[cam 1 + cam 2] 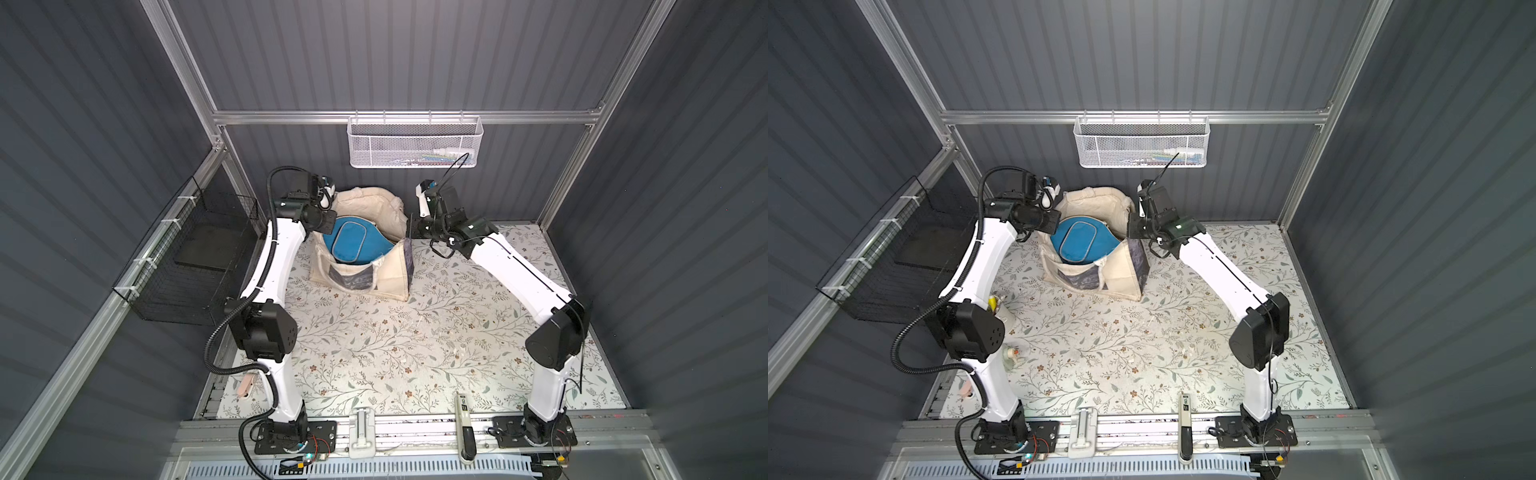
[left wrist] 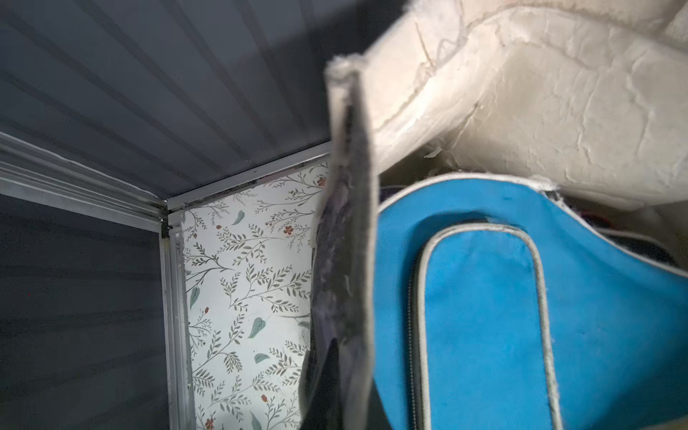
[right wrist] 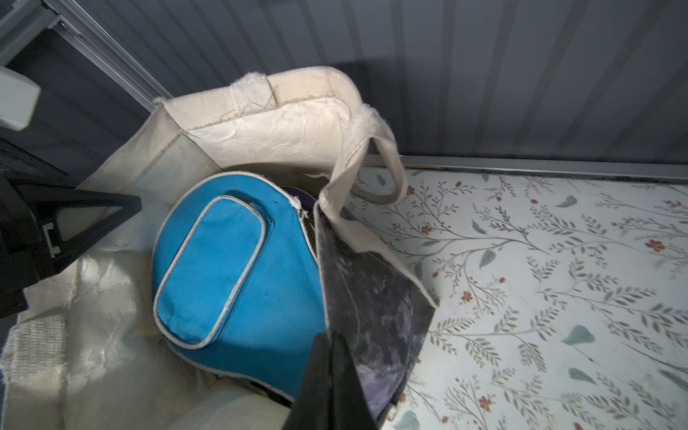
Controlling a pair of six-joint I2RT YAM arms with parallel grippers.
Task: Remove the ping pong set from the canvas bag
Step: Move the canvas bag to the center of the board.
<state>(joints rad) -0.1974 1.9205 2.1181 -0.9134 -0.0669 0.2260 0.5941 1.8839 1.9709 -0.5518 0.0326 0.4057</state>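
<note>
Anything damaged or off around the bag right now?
Yes. The blue paddle cover has torn, frayed pale piping where its head narrows, right beside the dark side panel of the canvas bag. Loose threads also hang from the bag's cut rim. Nothing looks spilled.

Worktop [image 1: 374, 340] held one canvas bag [image 1: 395, 272], one blue paddle cover [image 1: 353, 243] visible within it, further covers beneath uncountable; also one white mesh basket [image 1: 415, 143], one black wire basket [image 1: 195, 270], two robot arms [image 1: 270, 257].
</note>
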